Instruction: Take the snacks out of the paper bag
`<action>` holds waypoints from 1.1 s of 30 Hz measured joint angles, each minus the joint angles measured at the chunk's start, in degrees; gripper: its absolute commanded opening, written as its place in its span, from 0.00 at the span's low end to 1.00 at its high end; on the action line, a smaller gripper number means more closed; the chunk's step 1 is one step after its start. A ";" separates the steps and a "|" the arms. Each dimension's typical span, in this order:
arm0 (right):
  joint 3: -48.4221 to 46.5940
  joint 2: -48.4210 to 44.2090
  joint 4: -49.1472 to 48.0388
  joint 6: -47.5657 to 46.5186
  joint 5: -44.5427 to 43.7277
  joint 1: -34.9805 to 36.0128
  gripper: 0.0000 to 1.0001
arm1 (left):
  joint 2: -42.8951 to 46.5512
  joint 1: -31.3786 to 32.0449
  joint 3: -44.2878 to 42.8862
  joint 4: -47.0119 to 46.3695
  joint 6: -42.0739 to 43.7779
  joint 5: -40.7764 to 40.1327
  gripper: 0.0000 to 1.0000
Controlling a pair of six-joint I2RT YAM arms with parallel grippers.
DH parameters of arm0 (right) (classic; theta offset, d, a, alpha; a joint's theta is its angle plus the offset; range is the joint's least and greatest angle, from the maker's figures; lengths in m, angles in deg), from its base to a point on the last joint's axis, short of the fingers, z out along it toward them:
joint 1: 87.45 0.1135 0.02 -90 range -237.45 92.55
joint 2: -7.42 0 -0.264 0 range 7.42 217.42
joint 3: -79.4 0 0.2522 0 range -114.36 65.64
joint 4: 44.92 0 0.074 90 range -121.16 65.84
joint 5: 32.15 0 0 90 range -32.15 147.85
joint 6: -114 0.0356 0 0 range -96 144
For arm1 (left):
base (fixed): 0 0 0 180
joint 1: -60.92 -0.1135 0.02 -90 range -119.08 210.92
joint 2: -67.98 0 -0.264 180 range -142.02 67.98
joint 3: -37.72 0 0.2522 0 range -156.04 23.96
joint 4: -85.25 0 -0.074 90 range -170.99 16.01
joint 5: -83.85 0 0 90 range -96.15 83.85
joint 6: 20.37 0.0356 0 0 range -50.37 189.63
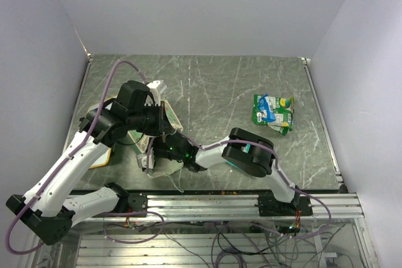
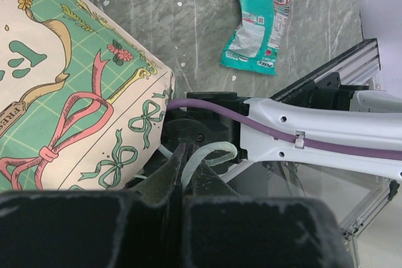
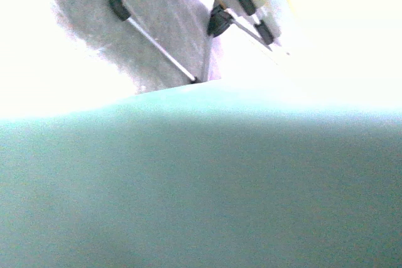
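The green printed paper bag stands at the near left and fills the left of the left wrist view. My left gripper is shut on the bag's white string handle; it shows in the top view at the bag's side. My right arm reaches left to the bag's mouth, and its gripper is hidden there. The right wrist view shows mostly a blurred teal surface, with no fingers visible. Green-and-white snack packets lie on the table at the right. One of them shows in the left wrist view.
A yellow-framed whiteboard lies under my left arm at the table's left edge. The right arm's white link with its purple cable crosses close in front of the left gripper. The aluminium rail runs along the near edge.
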 measured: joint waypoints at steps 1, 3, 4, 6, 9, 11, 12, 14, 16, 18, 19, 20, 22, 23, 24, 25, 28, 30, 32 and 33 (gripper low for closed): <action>-0.50 0.52 0.61 -0.13 0.07 -0.02 0.82 | -0.02 0.00 -0.02 0.00 0.24 0.00 0.07; -0.96 1.09 1.51 -0.39 -0.02 -0.11 0.77 | -0.02 0.00 -0.02 0.02 0.48 0.02 0.07; -1.05 1.25 1.70 -0.44 -0.13 -0.17 0.74 | 0.00 0.00 -0.02 0.04 0.50 0.00 0.07; -1.11 1.38 2.43 -0.20 0.04 -0.50 0.66 | 0.00 0.00 -0.02 0.13 0.50 0.00 0.07; -1.40 1.38 3.32 0.50 0.83 -1.44 0.42 | 0.26 0.00 -0.02 0.20 0.50 -0.09 0.07; -1.42 1.36 3.54 1.11 1.05 -2.12 0.35 | 0.55 0.00 -0.02 0.20 0.50 -0.15 0.07; -1.42 1.38 3.56 1.36 1.03 -2.45 0.33 | 0.63 0.00 -0.02 0.20 0.52 -0.24 0.07; -1.42 1.36 3.54 1.81 1.18 -3.13 0.25 | 0.66 0.00 -0.02 0.20 0.50 -0.28 0.07; -1.42 1.36 3.58 2.03 1.18 -3.52 0.18 | 0.66 0.00 -0.02 0.22 0.50 -0.48 0.07; -1.42 1.36 3.61 2.27 1.25 -3.74 0.10 | 0.81 -0.02 -0.02 0.24 0.46 -1.01 0.07; -1.40 1.33 3.61 2.45 1.38 -3.80 0.06 | 0.85 -0.02 -0.02 0.22 0.44 -1.14 0.07; -1.33 1.31 3.58 2.54 1.44 -3.87 0.00 | 1.07 -0.02 -0.02 0.24 0.39 -1.55 0.07; -0.87 1.09 3.58 2.89 1.44 -3.98 0.00 | 1.66 -0.02 -0.02 0.28 0.26 -2.43 0.07; -0.55 0.87 3.54 3.13 1.40 -4.00 0.00 | 2.05 -0.02 -0.02 0.37 0.11 -3.04 0.07; 0.13 0.46 3.34 3.45 1.27 -4.00 0.00 | 2.47 -0.02 -0.02 0.50 -0.09 -3.67 0.07; 1.22 -0.26 3.19 3.93 0.90 -4.00 0.00 | 2.95 -0.02 -0.02 0.76 -0.39 -4.48 0.07; 4.39 -2.73 2.89 4.90 -0.15 -4.07 0.00 | 3.80 0.00 -0.02 1.51 -1.25 -6.23 0.07; 7.61 -5.79 2.56 5.51 -1.33 -4.15 0.00 | 4.44 0.00 0.15 1.97 -1.88 -7.34 0.07; 11.43 -9.60 2.27 5.92 -2.40 -4.24 0.00 | 5.11 0.00 0.52 1.84 -2.64 -7.85 0.07; 13.18 -11.37 2.25 6.16 -2.82 -4.26 0.00 | 5.40 0.00 0.70 1.70 -2.99 -7.89 0.07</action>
